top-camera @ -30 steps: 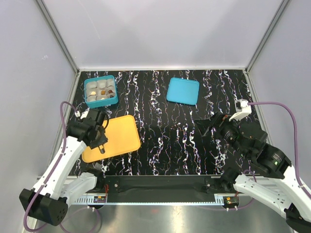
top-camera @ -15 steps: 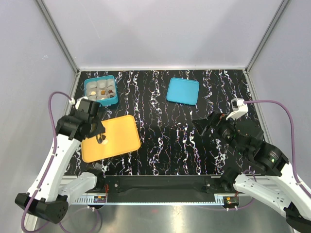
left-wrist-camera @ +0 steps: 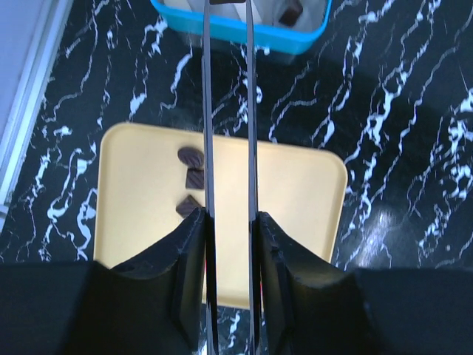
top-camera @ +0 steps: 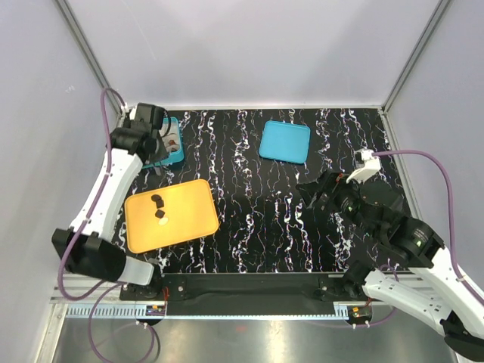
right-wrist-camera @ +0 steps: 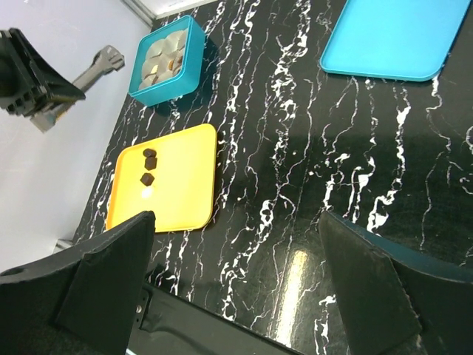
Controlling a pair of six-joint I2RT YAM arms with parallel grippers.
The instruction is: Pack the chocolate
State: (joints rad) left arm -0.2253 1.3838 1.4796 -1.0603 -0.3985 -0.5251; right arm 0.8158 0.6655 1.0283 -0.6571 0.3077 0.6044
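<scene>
Left claw (top-camera: 157, 151) has swung off the flat orange plastic tray (top-camera: 189, 219) to the square teal compartment box (top-camera: 175, 147) in the far-left corner of the black marbled bench (top-camera: 265, 212).

Its thin blades stand close, with a narrow gap. A dark bit shows between them at the top of the wrist view, but I cannot tell whether a piece is gripped. The move looks like a delivery run. Three dark brown chocolate pieces (top-camera: 159, 203) lie on the tray toward the far-left corner, so packing is unfinished. Right claw (right-wrist-camera: 236, 229) waits toward the right edge, jaws wide apart.
</scene>
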